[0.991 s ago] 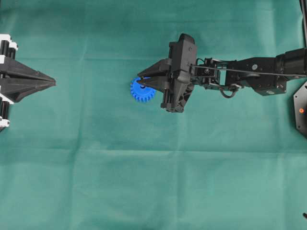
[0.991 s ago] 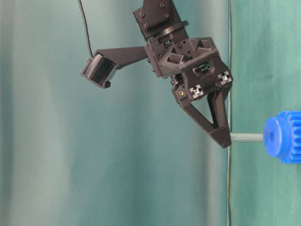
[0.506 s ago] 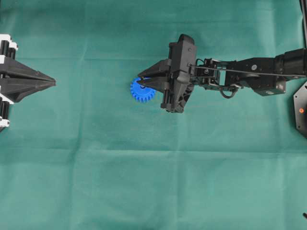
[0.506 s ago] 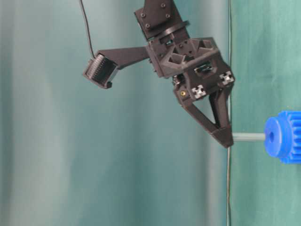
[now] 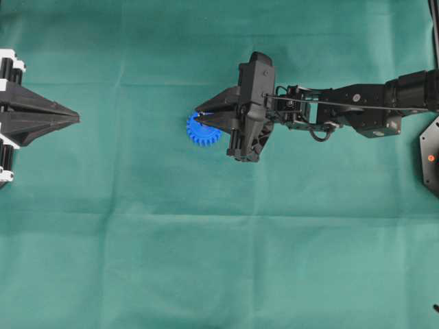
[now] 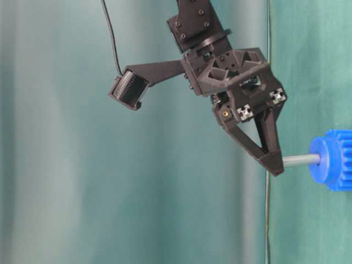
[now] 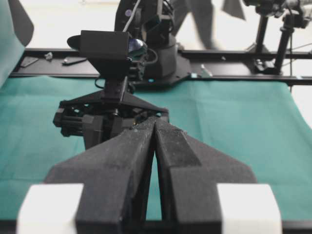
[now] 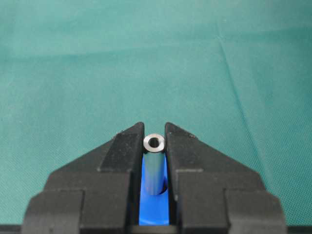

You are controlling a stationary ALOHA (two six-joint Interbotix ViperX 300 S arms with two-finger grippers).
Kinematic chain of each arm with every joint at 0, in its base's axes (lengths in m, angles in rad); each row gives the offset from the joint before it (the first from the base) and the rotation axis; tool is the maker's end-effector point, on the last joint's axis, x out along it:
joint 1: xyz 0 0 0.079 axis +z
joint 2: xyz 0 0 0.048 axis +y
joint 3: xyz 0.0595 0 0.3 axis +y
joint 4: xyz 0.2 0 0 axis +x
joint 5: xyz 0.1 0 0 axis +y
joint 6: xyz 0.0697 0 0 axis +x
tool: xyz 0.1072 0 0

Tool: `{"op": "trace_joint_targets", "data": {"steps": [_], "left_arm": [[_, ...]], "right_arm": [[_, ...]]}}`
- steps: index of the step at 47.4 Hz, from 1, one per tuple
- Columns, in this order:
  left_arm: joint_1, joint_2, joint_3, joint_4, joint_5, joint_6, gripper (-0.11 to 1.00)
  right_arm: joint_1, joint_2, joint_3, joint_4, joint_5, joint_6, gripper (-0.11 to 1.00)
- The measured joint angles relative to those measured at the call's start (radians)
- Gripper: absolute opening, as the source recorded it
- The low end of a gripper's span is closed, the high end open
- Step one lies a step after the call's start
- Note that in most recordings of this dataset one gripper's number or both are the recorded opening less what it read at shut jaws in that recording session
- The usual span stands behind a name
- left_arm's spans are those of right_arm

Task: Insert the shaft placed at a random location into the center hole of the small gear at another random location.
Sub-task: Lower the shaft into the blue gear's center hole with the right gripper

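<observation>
Since 1 s ago, right gripper (image 6: 273, 165) has advanced toward gear (image 6: 331, 159), so less shaft (image 6: 301, 159) shows between fingertips and hub. Shaft end now sits at/in center hole (image 8: 163, 187); seating depth can't be told. Right jaws narrow, clamped on shaft; wrist view shows the pin's ring-shaped end between both fingers (image 8: 122, 151). Gear lies on green cloth (image 5: 206, 240), mid-table, just left of right gripper (image 5: 200, 116). Left gripper (image 5: 75, 120) parked at far left, jaws closed together, holding nothing.
</observation>
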Motion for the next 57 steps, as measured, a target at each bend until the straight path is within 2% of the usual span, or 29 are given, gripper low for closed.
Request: {"op": "trace_joint_targets", "data": {"steps": [32,57], "left_arm": [[0.0,0.002,0.0,0.0,0.0,0.0,0.0],[0.0,0.003,0.0,0.0,0.0,0.0,0.0]], "right_arm": [[0.002,-0.06,0.003,-0.003,0.015,-0.009,0.13],[0.002,-0.003,0.002,-0.003,-0.009,-0.011,0.13]]}}
